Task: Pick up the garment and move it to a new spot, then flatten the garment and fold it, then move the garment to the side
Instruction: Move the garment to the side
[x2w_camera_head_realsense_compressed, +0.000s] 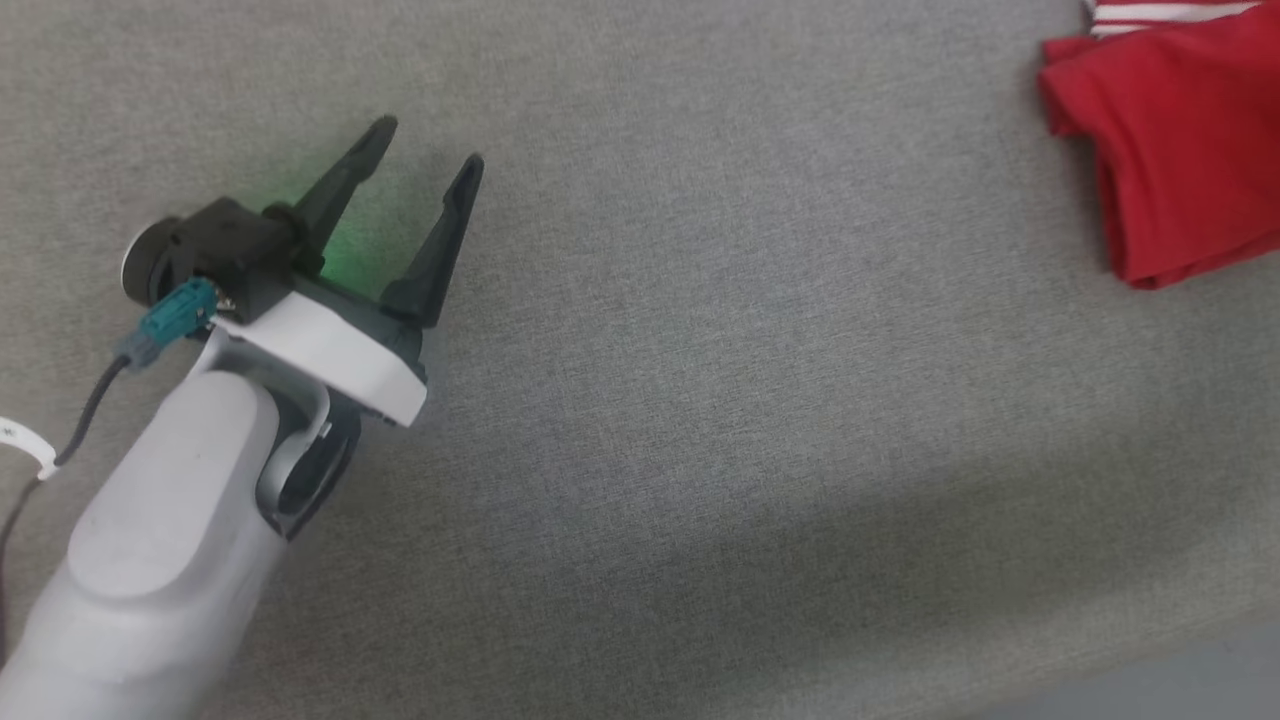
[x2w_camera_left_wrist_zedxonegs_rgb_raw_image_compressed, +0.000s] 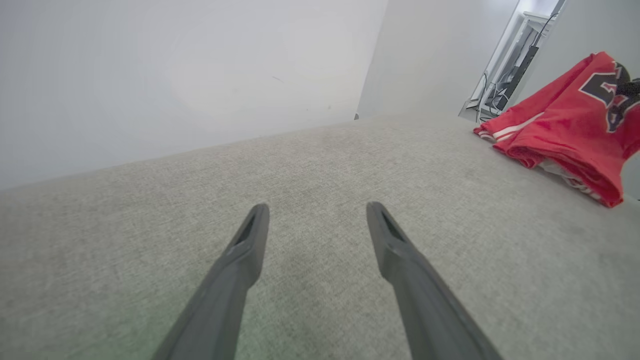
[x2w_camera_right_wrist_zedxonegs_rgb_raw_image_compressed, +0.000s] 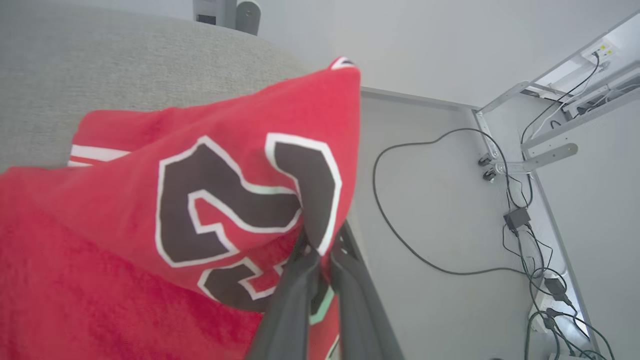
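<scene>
Folded at the far right edge of the grey fabric-topped desk (x2w_camera_head_realsense_compressed: 700, 400): the red jersey-style shirt (x2w_camera_right_wrist_zedxonegs_rgb_raw_image_compressed: 125, 280) with white striped trim and a dark, white-outlined number, one fold raised into a peak. Pinched right at that number by the right hand (x2w_camera_right_wrist_zedxonegs_rgb_raw_image_compressed: 324, 246), fingers clamped tight on the cloth. Looks like the move to the side in hand, the folding already done. Best to lift high enough to get the trailing hem off the desk, then set it down at the right side and let go, smoothly, no snagging at the edge. Over on the near left, the left hand (x2w_camera_head_realsense_compressed: 428, 145): spread wide, holding nothing, low over bare desk, well apart from the shirt.
</scene>
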